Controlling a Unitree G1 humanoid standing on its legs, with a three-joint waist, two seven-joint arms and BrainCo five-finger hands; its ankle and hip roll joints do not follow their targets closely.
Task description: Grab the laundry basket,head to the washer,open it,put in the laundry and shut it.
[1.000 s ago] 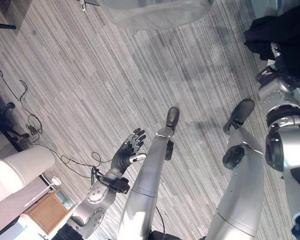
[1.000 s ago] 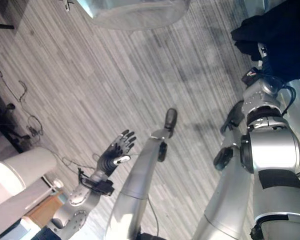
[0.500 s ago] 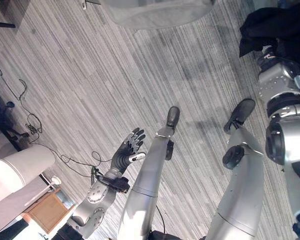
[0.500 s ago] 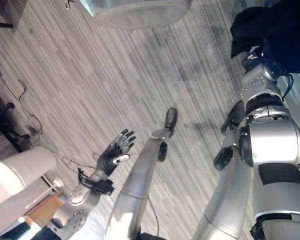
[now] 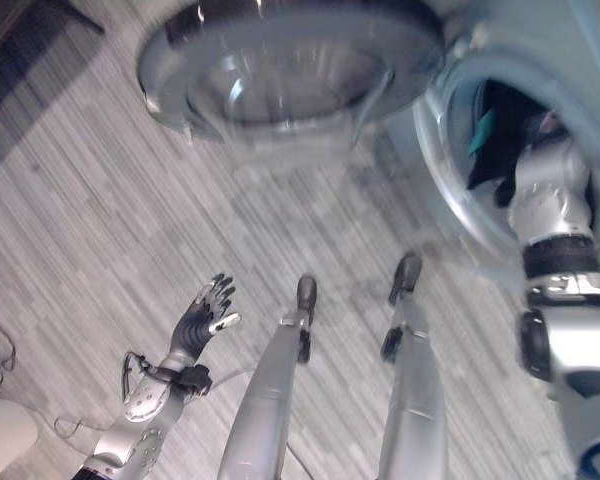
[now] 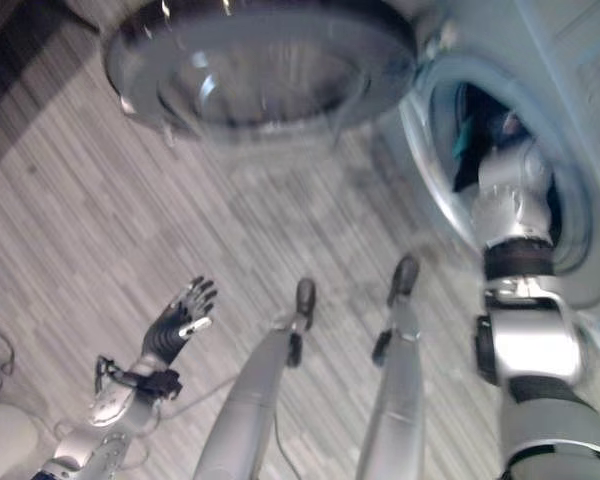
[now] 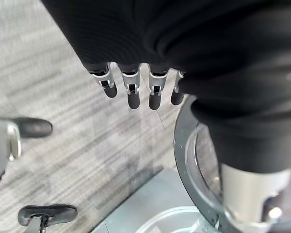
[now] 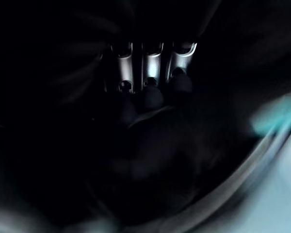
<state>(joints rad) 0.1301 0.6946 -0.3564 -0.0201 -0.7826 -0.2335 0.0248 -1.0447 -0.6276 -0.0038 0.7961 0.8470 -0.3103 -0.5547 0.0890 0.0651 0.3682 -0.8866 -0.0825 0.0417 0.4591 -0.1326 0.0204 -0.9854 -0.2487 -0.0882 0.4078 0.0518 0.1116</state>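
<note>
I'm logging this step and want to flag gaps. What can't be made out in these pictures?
- Right hand: its wrist view is dark inside the washer; whether it grips the dark laundry is unclear.
- Laundry: part hidden behind the right arm in the eye views.
- Washer door: blurred, top cut off.
- Left hand is open, idle.

grey washer (image 5: 540, 60), black and seemingly teal laundry (image 5: 492, 140), grey striped floor (image 5: 100, 230)
</note>
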